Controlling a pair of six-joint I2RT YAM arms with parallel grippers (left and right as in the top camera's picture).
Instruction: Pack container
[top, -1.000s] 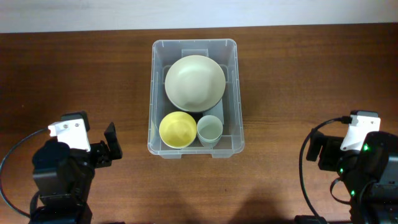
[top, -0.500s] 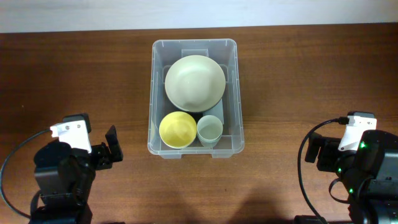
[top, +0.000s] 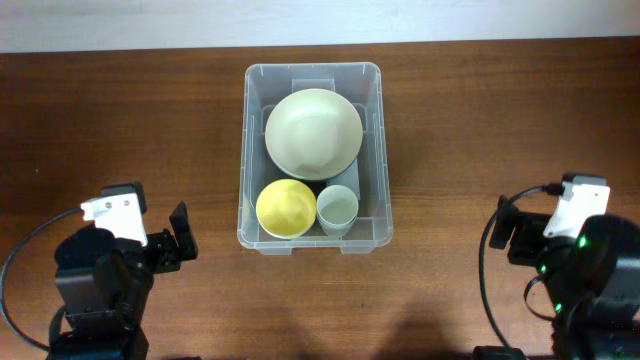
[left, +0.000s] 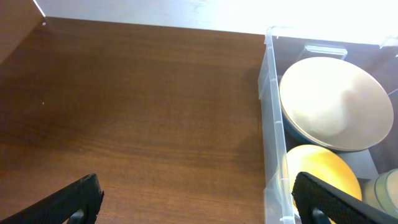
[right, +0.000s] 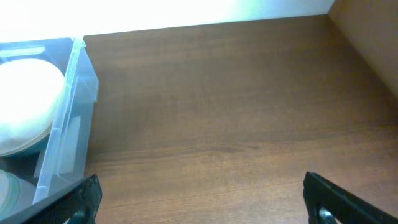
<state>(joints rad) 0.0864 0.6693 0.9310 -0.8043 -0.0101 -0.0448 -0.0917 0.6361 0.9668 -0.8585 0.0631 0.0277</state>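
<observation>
The container (top: 243, 150) is a clear plastic bin in the middle of the brown table. Inside lie a large cream bowl (top: 313, 131), a yellow bowl (top: 286, 208) and a pale green cup (top: 337, 208). My left gripper (top: 152, 238) hovers at the lower left, well away from the bin, open and empty. In the left wrist view the left gripper (left: 199, 200) spans bare wood, with the container (left: 272, 137) at the right. My right gripper (top: 542, 236) stays at the lower right, open and empty. The right wrist view shows the right gripper (right: 205, 200) over wood and the container (right: 67, 127) at the left.
A pale wall strip runs along the table's far edge (top: 320, 42). Bare wood (top: 120, 120) lies left of the bin and bare wood (top: 500, 120) lies to its right. Black cables loop beside both arm bases.
Both arms shifted only slightly near the front edge. The bin and its contents have not moved, and both grippers stay open.
</observation>
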